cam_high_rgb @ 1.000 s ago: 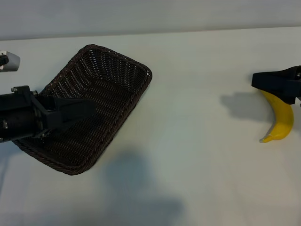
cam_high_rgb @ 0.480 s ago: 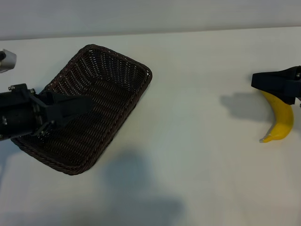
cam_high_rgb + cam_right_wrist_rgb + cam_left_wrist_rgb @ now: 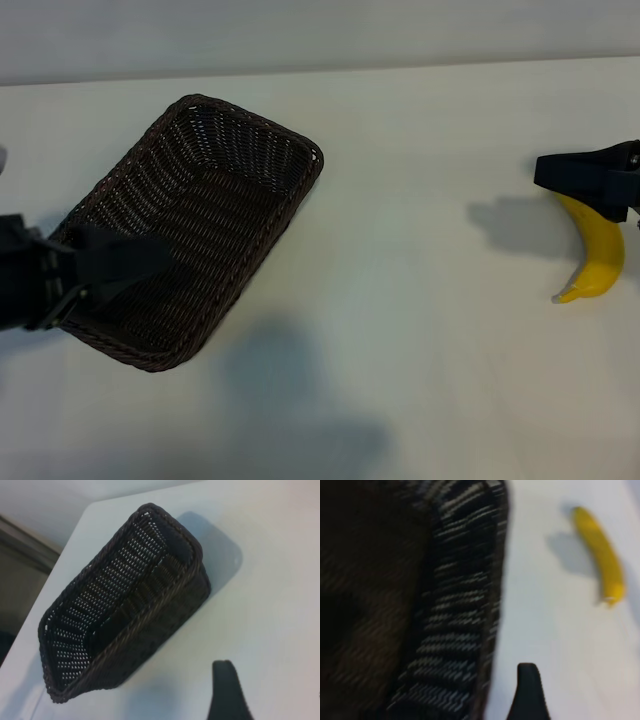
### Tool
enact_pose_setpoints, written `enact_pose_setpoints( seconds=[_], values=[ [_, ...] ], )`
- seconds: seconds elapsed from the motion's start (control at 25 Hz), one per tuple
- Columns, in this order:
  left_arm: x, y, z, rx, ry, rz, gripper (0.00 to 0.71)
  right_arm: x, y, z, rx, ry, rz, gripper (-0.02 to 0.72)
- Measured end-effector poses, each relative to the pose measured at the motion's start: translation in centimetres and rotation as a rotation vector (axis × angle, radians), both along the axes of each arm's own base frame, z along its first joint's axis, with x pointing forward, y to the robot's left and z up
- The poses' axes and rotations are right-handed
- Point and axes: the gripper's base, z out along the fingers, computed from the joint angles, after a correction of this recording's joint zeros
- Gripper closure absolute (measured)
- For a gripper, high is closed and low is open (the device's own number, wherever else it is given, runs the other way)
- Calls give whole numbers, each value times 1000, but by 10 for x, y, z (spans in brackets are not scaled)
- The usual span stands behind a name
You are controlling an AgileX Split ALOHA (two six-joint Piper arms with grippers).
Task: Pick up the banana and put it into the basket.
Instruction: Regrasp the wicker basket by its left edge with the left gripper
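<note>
From the exterior view, the banana [image 3: 598, 258] lies on the white bench [image 3: 420, 200] at the far right, well apart from the basket [image 3: 195, 225] at the left; the right end effector [image 3: 590, 180] hangs over the banana's upper end, its fingers apart and holding nothing. The left end effector [image 3: 110, 262] sits over the basket's near-left rim, likewise open and empty. The broad bare stretch of bench between fruit and basket looks like free room for a carry, though the banana sits close to the view's right edge. In the left wrist view, the basket's woven wall [image 3: 460, 610] fills one side and the banana [image 3: 600, 555] lies far off on bare bench. In the right wrist view, only the basket [image 3: 125, 615] and one dark fingertip show; the bench edge runs just behind the basket. The banana should be light, smooth and easily bruised, so a gentle grip across its thick middle seems best.
</note>
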Motion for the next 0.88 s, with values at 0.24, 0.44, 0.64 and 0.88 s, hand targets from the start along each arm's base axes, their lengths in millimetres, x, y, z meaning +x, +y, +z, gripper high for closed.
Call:
enact_pose_setpoints(
  seconds=[0.24,0.44,0.64,0.88],
  values=[
    [-14,14,-2,112,96,153,149,0,0,0,0,0,0,258],
    [-16,23,-7,161,167,256,149,0,0,0,0,0,0,258],
    [-18,24,-16,142,206,306,149,0,0,0,0,0,0,258],
    [-16,25,-30,125,255,351,149,0,0,0,0,0,0,258]
  ],
)
